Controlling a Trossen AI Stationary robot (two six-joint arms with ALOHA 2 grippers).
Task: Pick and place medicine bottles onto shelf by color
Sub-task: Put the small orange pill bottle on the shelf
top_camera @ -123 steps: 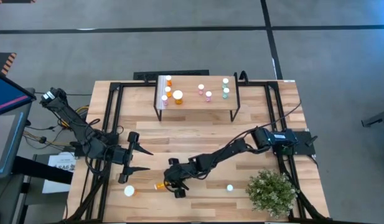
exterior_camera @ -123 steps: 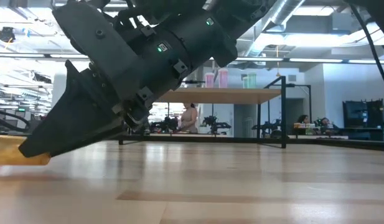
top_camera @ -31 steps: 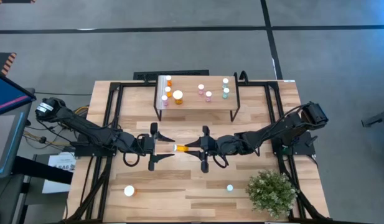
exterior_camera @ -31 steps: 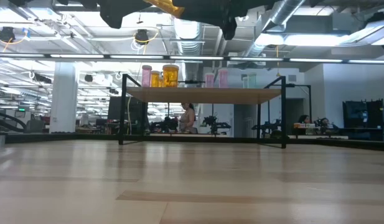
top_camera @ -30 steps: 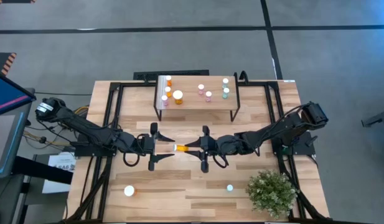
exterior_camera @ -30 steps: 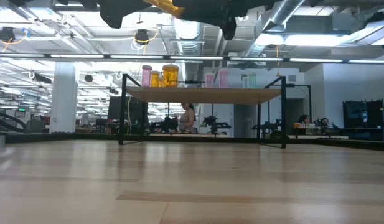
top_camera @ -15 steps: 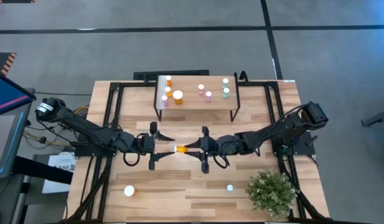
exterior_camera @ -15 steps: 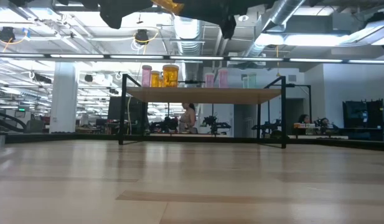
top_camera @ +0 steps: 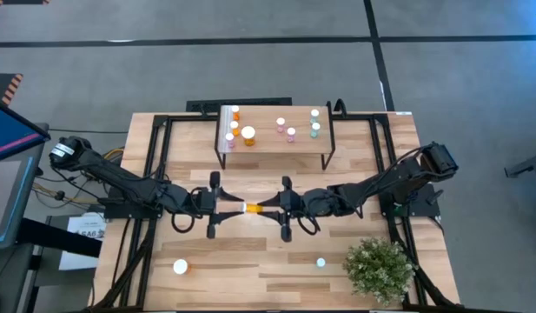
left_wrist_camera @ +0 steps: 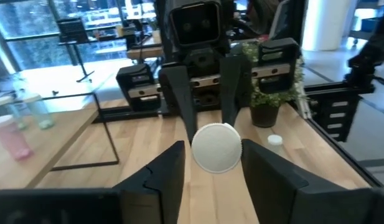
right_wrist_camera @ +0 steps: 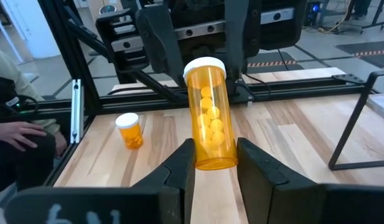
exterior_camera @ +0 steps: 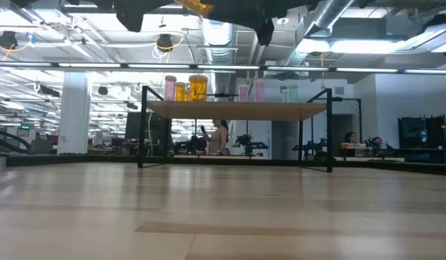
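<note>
My right gripper [top_camera: 269, 208] is shut on a small orange medicine bottle [top_camera: 250, 208] with a white cap, held level in the air above the table's middle. The cap points at my left gripper [top_camera: 234, 207]. That gripper is open, with one finger on either side of the cap [left_wrist_camera: 216, 147], and I see no plain touch. The shelf [top_camera: 272, 145] stands at the far side on black legs. Orange bottles [top_camera: 248, 135], pink ones [top_camera: 291, 134] and teal ones [top_camera: 314, 129] stand on it. A large orange bottle [top_camera: 181, 267] and a teal one [top_camera: 320, 262] stand on the tabletop near the front. My right gripper pinches the orange bottle's bottom end [right_wrist_camera: 210, 163] between its two fingers [right_wrist_camera: 254, 165]. It comes level from the table's right, with the fingers along the bottle. The bottle is lifted clear and lies level, its cap end [right_wrist_camera: 204, 64] sticking out toward the left gripper.
A green potted plant [top_camera: 378, 268] sits at the near right corner. Black frame rails [top_camera: 155, 174] run along both sides of the table. Bare wood lies between the shelf and the grippers and below them. A person's hand [right_wrist_camera: 20, 134] shows beyond the left side.
My left gripper has edged toward the table's right, so its fingers now reach alongside the bottle's cap. The right gripper has lifted the bottle and carried it toward the table's middle.
</note>
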